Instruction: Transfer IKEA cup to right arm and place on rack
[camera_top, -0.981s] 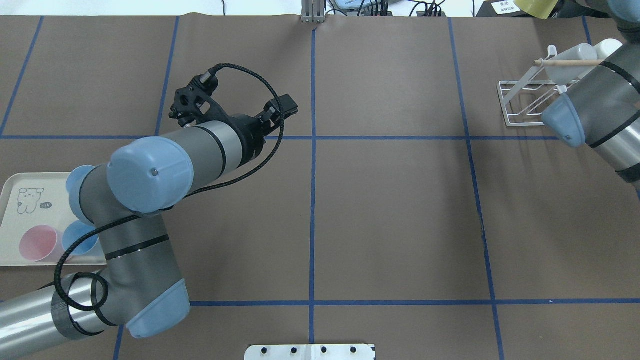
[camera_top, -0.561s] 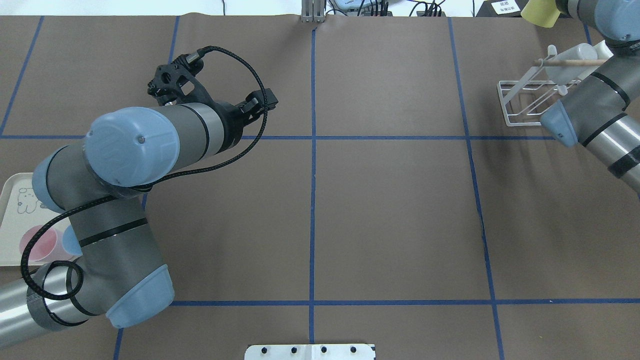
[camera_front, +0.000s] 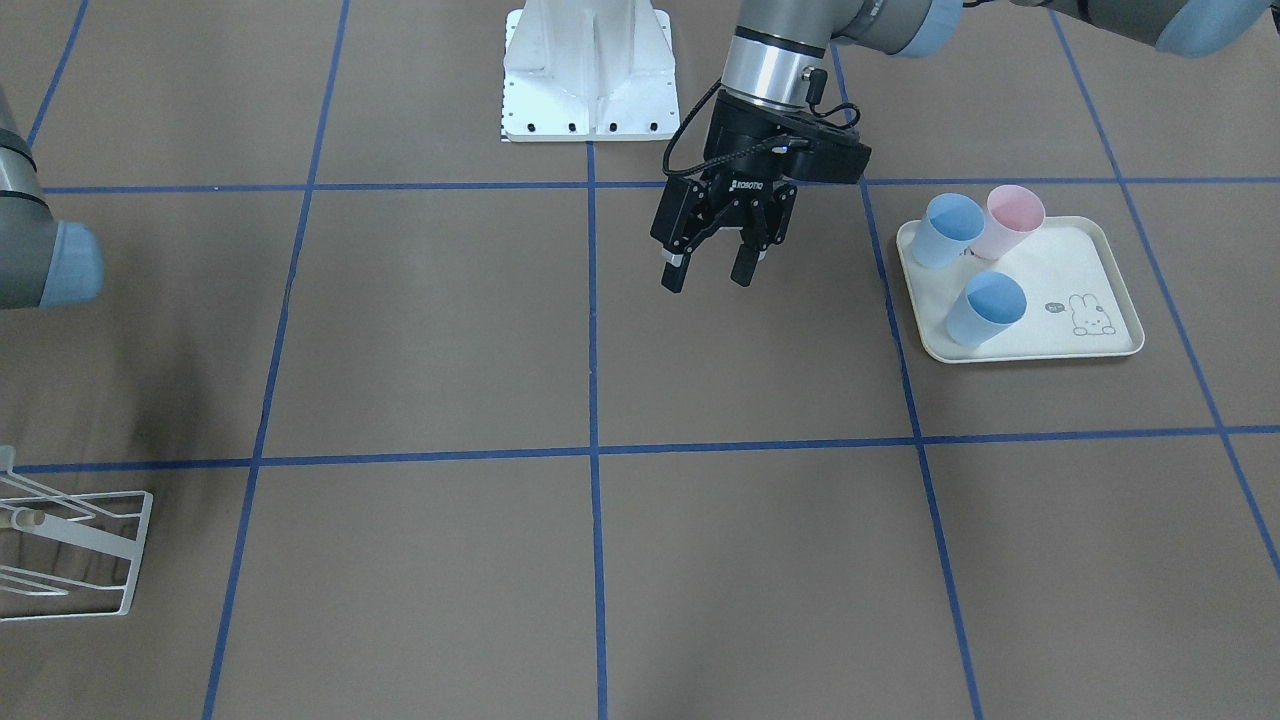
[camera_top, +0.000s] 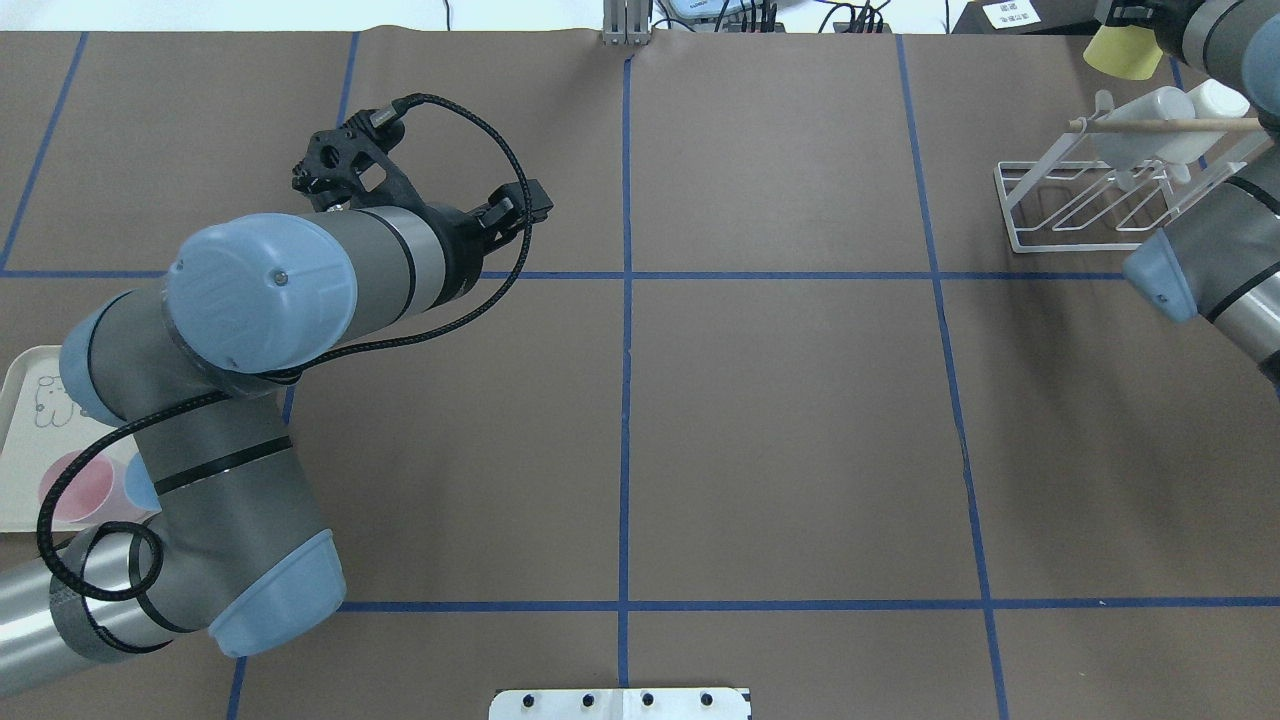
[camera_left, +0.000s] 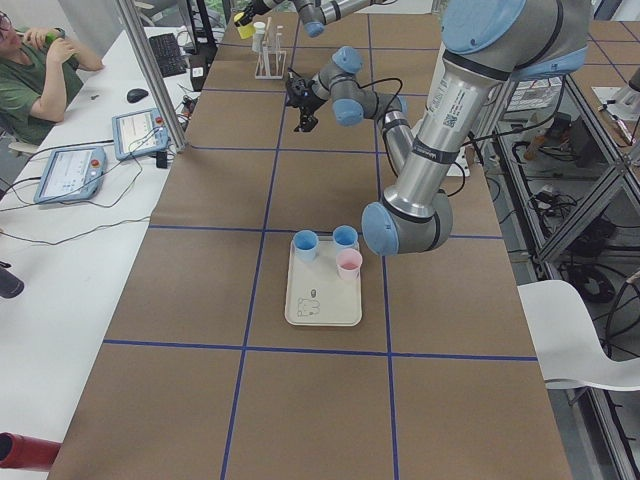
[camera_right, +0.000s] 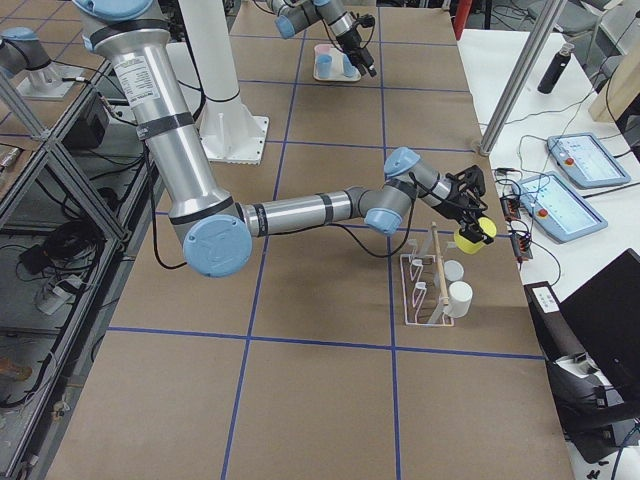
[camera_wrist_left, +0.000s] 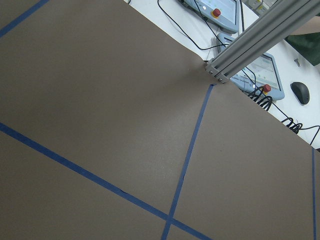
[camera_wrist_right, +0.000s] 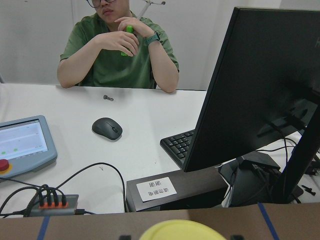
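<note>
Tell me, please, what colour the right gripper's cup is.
The cup is yellow, clearest in exterior right view.

Item count:
- robot arms (camera_top: 260, 300): 2
- tray (camera_front: 1075, 260): 1
- blue cups (camera_front: 985, 308) on the tray: 2
- pink cup (camera_front: 1012, 220) on the tray: 1
- yellow cup (camera_top: 1120, 52): 1
- rack (camera_top: 1005, 205): 1
- white cups (camera_top: 1140, 125) on the rack: 2
- teach pendants (camera_left: 68, 172): 2
- person (camera_wrist_right: 117, 55): 1

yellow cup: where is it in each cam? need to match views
Front-facing: not in frame; rack bottom left.
Overhead: yellow cup top right corner, beyond the rack.
Exterior left: yellow cup at the far end, top, by the rack.
Exterior right: yellow cup right of centre, over the rack.
Left wrist: not in frame.
Right wrist: yellow cup at bottom edge, centre.
Shared landmark: the white rack.
</note>
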